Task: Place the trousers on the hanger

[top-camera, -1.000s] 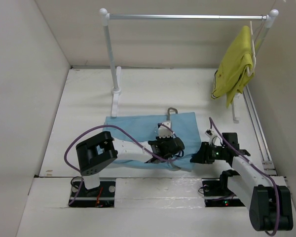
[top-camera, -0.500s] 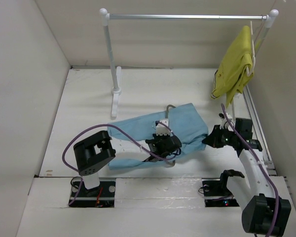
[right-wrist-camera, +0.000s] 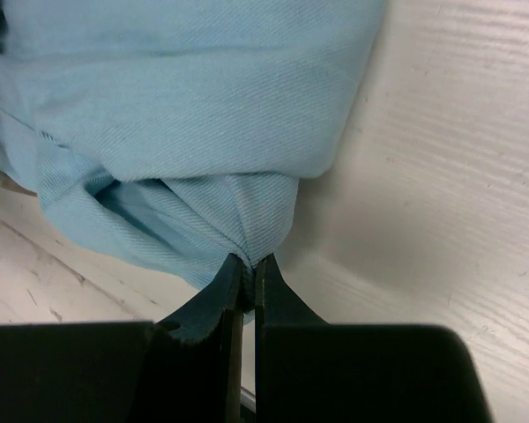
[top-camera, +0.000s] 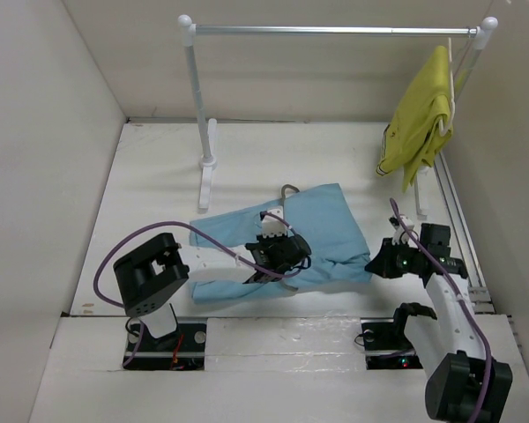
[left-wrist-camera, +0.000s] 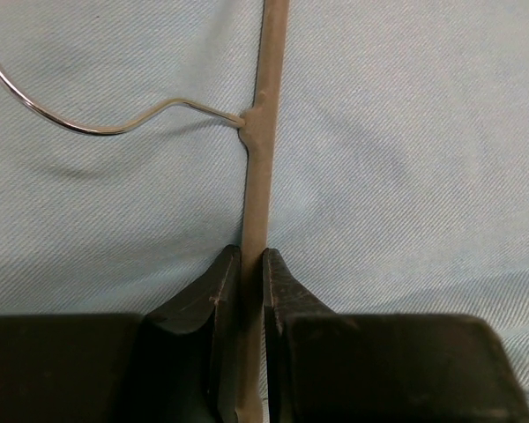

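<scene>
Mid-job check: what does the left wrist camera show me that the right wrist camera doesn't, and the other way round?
Only the left wrist view: the left claw shut on the straight bar of the hanger, whose wire hook curves off to the upper left, over the trousers. Only the right wrist view: the right claw pinching a bunched fold at the cloth's edge, with bare white table beside it. Both: the sky-blue trousers filling much of the frame, and a claw closed on something.
</scene>
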You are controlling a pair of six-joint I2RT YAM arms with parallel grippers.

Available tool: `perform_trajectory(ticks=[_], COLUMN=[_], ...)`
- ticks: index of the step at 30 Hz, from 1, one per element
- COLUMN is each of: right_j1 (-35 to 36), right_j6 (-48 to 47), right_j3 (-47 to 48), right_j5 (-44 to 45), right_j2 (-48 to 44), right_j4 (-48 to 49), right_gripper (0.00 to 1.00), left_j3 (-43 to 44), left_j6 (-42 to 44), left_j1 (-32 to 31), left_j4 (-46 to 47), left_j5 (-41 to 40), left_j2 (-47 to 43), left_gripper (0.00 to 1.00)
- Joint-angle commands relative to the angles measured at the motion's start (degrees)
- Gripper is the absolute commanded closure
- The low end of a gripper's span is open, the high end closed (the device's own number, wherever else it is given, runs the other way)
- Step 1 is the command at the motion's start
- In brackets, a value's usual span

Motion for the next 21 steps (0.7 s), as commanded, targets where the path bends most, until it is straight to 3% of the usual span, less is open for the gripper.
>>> perform_trajectory(ticks=[1,9,11,12,14,17,21], right_j1=[-1.63,-1.63,-1.63,-1.63,-0.94,-0.93,6.26], right_j6=[-2.94,-5.49,-6.80,-7.24,-8.65,-6.12,2.58], right_j3=[-1.21,-2.01,-0.96,2.18,6.41,13.09,16.10], right_j5=[4.14,2.56,2.56,3.00,3.79,1.07,2.99], right_j2=[-2.17,-2.52,-1.82,-1.47,1.25,5.20,10.65], right_j4=[-3.03,-5.41,-5.41,-5.93,-6.63,-3.66,12.46], right_gripper=[1.00,1.00,0.83,0.57,0.39,0.28,0.21], left_j3=[-0.16,-2.72,-2.36,-1.84,-1.22,-0.43,-0.43], left_j6=[-1.80,-5.05,-5.23,-5.23,-5.40,-6.28,-6.11], left_j1=[2.43,3.49,2.62,1.39,0.15,-0.47,-1.61], left_j4=[-11.56,-14.28,-14.46,-14.64,-14.82,-15.61,-14.90], left_j5=[-7.96,-6.82,-6.64,-6.64,-6.20,-4.71,-3.57], left_j2=[-2.28,-3.16,-3.86,-4.73,-5.44,-5.71,-5.01], left_gripper=[1.00,1.00,1.00,1.00,1.00,1.00,1.00])
